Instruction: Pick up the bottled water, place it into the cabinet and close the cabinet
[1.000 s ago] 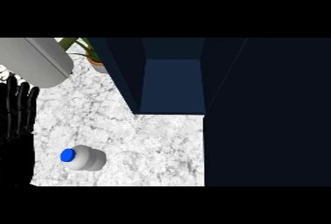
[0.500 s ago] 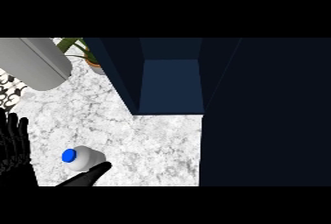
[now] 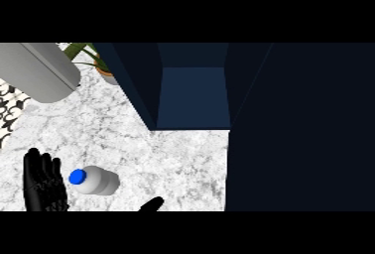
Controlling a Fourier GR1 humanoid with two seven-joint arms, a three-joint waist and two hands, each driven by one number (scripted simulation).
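My left hand shows at about eight o'clock in the view, fingers straight and pointing toward twelve o'clock, spread a little, holding nothing. Just beside it, at its three o'clock, the bottled water sits on the marble tabletop, its blue cap turned toward that hand; I cannot tell whether the fingers touch it. At six o'clock only the black thumb tip of my left hand pokes up from the lower edge, near the bottle but apart from it. At eleven o'clock lies a grey cylinder, with a potted plant next to it. The open cabinet, dark blue inside, stands at twelve o'clock, well apart from the bottle
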